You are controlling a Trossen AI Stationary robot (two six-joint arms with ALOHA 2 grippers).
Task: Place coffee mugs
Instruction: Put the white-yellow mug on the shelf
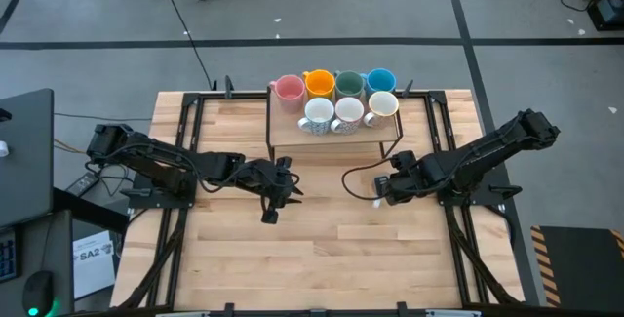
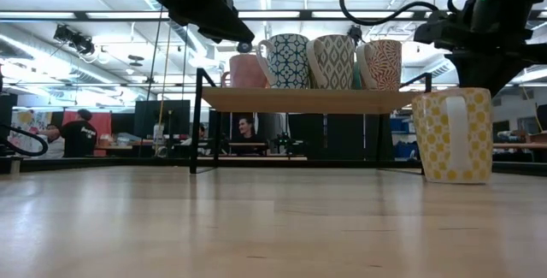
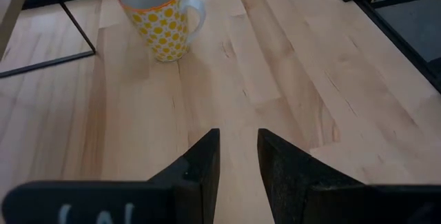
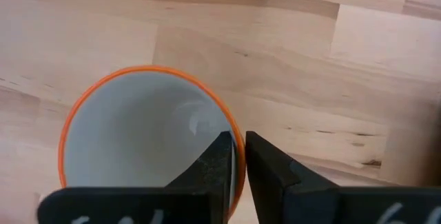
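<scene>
The right gripper (image 4: 236, 156) has its two fingers astride the rim of a yellow-dotted mug (image 2: 453, 134), which stands upright on the desk (image 1: 322, 229) right of the shelf (image 2: 312, 100); the fingers sit close on the rim. Seven mugs (image 1: 336, 100) stand on this shelf. The left gripper (image 3: 238, 156) hovers mid-desk, fingers slightly apart, holding nothing.

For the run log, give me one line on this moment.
right gripper: astride rim of yellow-dotted mug on table | left gripper: open, empty, above table | shelf: seven mugs
</scene>
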